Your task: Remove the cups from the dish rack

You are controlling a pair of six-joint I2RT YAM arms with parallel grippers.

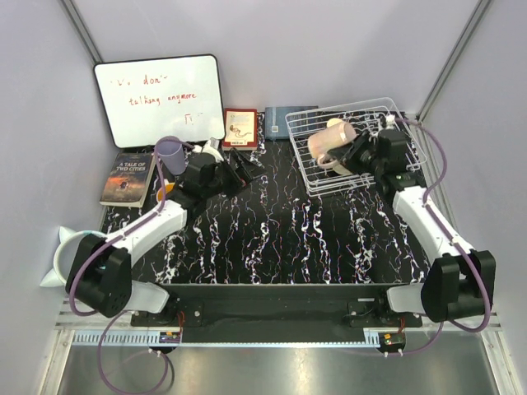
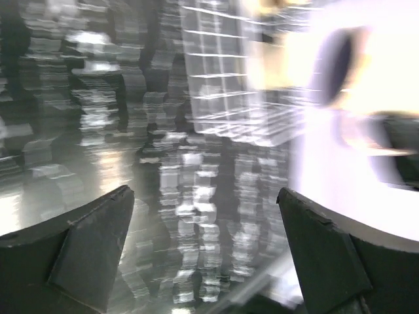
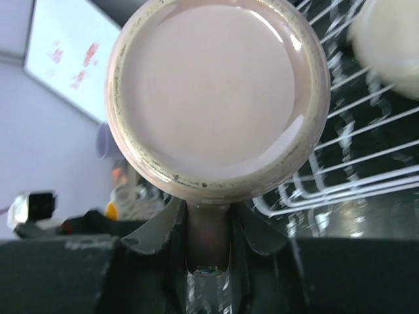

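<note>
Holding: right gripper clamped on the handle of a pale pink glossy cup, whose base faces the wrist camera.
Cup location: tipped on its side over the left half of the white wire dish rack; contact with the wires cannot be told.
Rack contents: cream rounded cup near the back-left corner.
Left gripper: fingers apart, nothing between them, over the black marbled table; wrist view blurred.
Table, left side: lavender cup, upright, near a paperback book.
</note>
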